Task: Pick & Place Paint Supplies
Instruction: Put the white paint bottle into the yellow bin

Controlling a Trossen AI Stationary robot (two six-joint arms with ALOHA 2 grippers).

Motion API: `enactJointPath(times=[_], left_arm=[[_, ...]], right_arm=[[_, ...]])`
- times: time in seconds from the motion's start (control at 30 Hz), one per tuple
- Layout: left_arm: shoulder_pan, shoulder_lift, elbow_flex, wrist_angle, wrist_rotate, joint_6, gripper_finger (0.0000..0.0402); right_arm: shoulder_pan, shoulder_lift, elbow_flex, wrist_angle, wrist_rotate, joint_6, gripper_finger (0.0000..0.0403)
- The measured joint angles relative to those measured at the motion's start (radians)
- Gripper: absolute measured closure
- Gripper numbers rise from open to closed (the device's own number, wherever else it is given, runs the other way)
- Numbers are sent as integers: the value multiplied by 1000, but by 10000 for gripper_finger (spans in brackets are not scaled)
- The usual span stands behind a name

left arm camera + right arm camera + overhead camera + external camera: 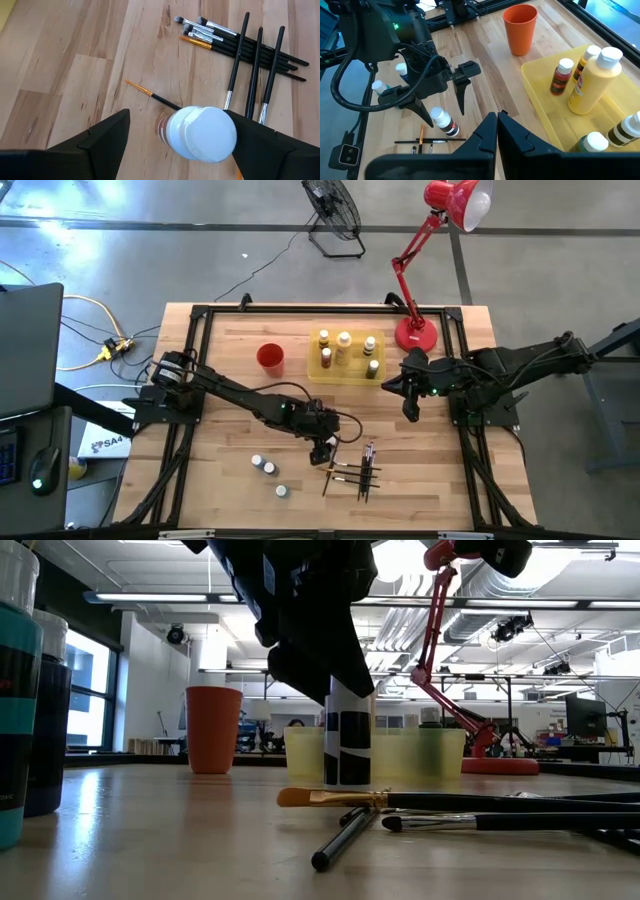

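A small bottle [202,132] with a white cap and a dark-and-white label stands upright on the wooden table, also seen in the low view [348,745]. My left gripper [177,117] hangs over it, open, with one finger on each side of the cap. Several dark-handled paintbrushes [355,470] lie in a loose pile just beyond it, toward the table's near right. Three more small bottles [266,470] stand near the front edge. My right gripper [497,120] is shut on nothing and held above the table to the right of the yellow tray [315,375]. My left gripper comes at the bottle slanting down from the table's left. The cap [220,135] lies close against one finger [250,137], and I cannot tell whether they touch. The other finger stands apart from the bottle.
The yellow tray at the back holds several bottles [592,80]. A red cup [270,358] stands to its left and a red desk lamp's base [417,334] to its right. One thin orange-tipped brush [145,91] lies apart from the pile. Bare wood lies at the near left.
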Motion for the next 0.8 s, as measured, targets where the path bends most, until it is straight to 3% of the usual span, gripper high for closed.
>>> enactJointPath(times=[0.8], left_arm=[[0,0,0,0,-4,-21,95]], right_arm=[[0,0,0,0,0,1,398]])
